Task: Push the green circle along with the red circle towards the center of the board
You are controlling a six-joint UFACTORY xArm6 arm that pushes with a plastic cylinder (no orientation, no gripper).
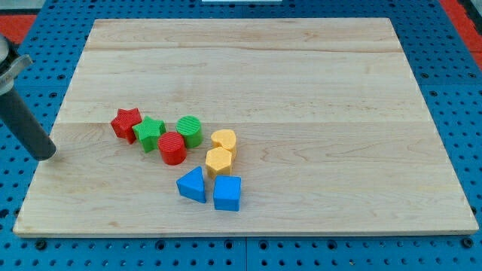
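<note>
The green circle (190, 130) and the red circle (172, 147) sit touching each other, left of the board's middle. My tip (47, 154) is at the board's left edge, well to the left of both circles, with the red star (126, 123) and the green star (150, 133) between it and them. The rod leans up and left out of the view.
Two yellow blocks (224, 141) (219, 161) stand close together right of the circles. A blue triangle (192, 184) and a blue cube (227, 193) lie below them. The wooden board (316, 90) lies on a blue pegboard.
</note>
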